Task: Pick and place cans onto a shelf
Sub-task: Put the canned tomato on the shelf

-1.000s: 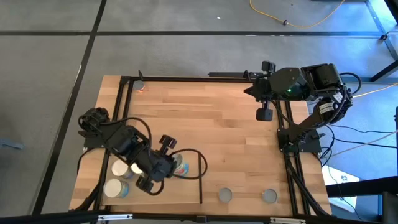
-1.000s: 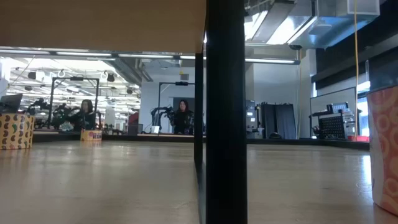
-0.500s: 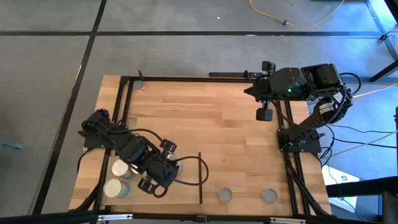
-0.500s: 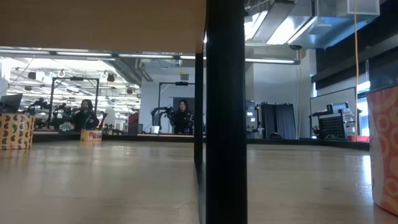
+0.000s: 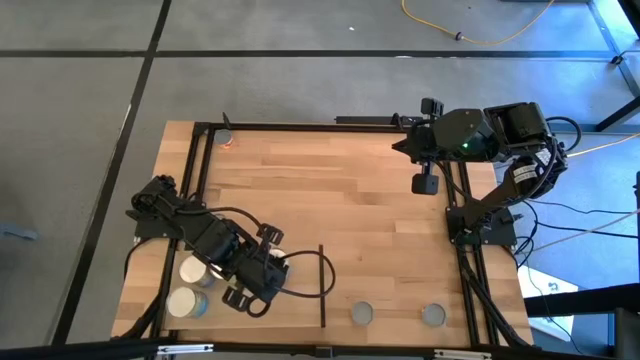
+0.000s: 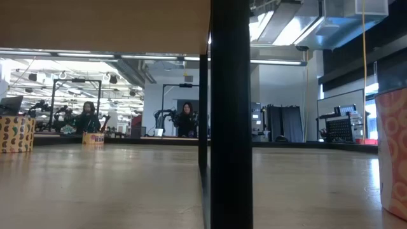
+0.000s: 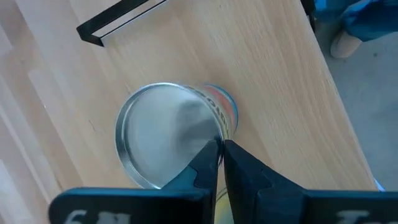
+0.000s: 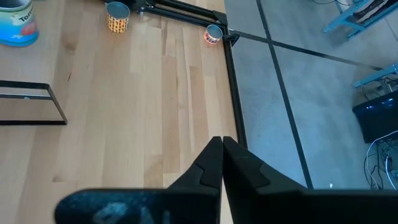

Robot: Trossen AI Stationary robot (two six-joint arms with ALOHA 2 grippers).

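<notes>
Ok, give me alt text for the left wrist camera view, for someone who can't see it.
Looking past the left claw, whose two dark fingers are pressed together, a can with a grey metal top and colourful label stands on pale wood just beyond the fingertips. A thin black strip crosses the far corner.

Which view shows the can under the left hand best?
Left wrist view: the can sits mid-frame, grey metal top and label edge clear, right behind the left hand. In the high view the arm hides it almost fully. The low and right wrist views don't clearly show it.
</notes>
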